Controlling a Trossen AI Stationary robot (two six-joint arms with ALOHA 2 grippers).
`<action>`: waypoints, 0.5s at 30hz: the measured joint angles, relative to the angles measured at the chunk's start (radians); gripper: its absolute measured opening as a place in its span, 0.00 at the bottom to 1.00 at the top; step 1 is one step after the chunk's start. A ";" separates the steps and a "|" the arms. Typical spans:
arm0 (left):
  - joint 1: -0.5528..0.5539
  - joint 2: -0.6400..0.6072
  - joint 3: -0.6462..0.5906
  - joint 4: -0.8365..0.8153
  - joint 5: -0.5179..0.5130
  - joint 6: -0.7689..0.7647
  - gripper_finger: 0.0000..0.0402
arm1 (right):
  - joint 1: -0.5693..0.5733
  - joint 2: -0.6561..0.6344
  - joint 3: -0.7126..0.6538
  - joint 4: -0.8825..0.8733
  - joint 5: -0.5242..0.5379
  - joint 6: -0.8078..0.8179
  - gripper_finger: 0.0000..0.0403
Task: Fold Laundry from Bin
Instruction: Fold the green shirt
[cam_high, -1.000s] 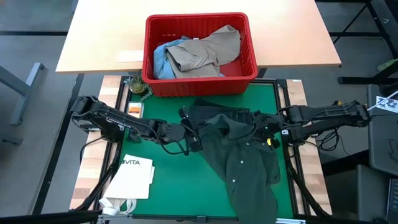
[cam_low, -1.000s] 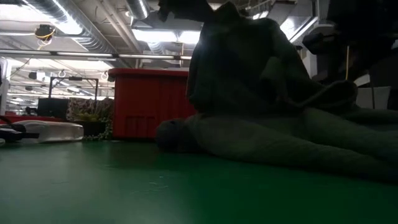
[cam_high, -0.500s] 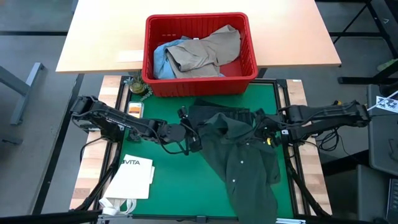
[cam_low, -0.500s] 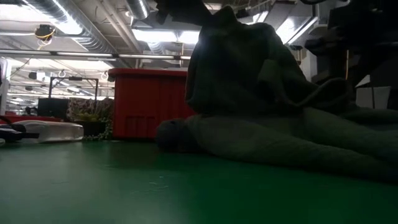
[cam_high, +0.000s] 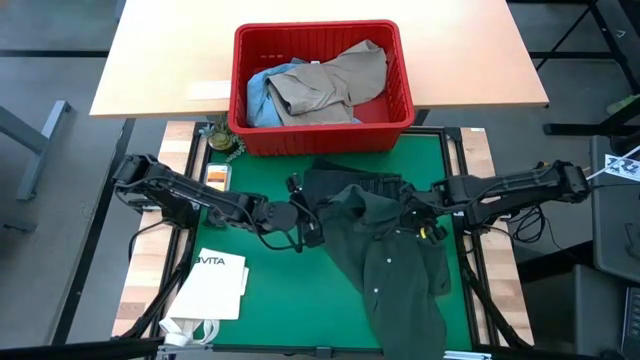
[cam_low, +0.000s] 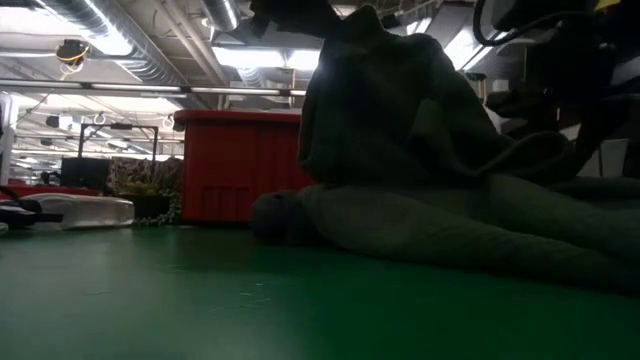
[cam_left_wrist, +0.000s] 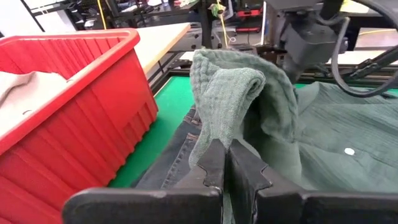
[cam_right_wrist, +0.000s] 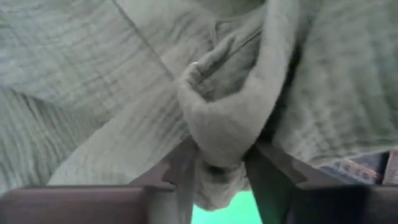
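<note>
A dark green buttoned shirt (cam_high: 390, 260) lies on the green mat, its near part spread toward the near edge and its far part raised in a hump (cam_low: 400, 110) between my two grippers. It lies partly over dark trousers (cam_high: 345, 180). My left gripper (cam_high: 312, 225) is shut on the shirt at its left side. My right gripper (cam_high: 413, 213) is open around a fold of the shirt at its right side. The red bin (cam_high: 320, 138) stands beyond the mat and holds a khaki garment (cam_high: 335, 80) and a light blue one (cam_high: 258, 95). My left gripper pinches a rolled fold of the shirt (cam_left_wrist: 219, 134) between its two fingers, coming nearly level from the table's left. The fold stands up above the fingers, lifted off the mat, while the shirt's near part rests on the mat. My right gripper has a bunched fold of the shirt (cam_right_wrist: 214, 140) between its two open fingers, several layers thick, coming from the table's right. The cloth bulges out past the fingers and is slack; the shirt's lower part lies on the mat.
A white paper bag printed VITA (cam_high: 215, 285) lies at the mat's near left. A small plant (cam_high: 222, 135) and a small card (cam_high: 216, 176) sit left of the bin. The bin also shows in the low view (cam_low: 240, 165), behind the shirt.
My right gripper has moved toward the table's left, toward my left gripper, while the shirt has stayed where it was. The raised part of the shirt has kept nearly the same shape; the near part has stayed on the mat.
</note>
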 joint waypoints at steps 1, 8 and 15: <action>-0.006 0.000 0.000 0.000 -0.003 0.000 0.00 | 0.000 0.000 0.000 0.007 0.001 0.000 0.27; -0.066 -0.004 0.000 -0.001 -0.032 -0.001 0.00 | 0.000 -0.003 0.001 0.016 0.091 0.047 0.04; -0.196 -0.030 0.000 -0.005 -0.150 -0.084 0.00 | 0.000 -0.003 0.151 -0.064 0.258 0.050 0.03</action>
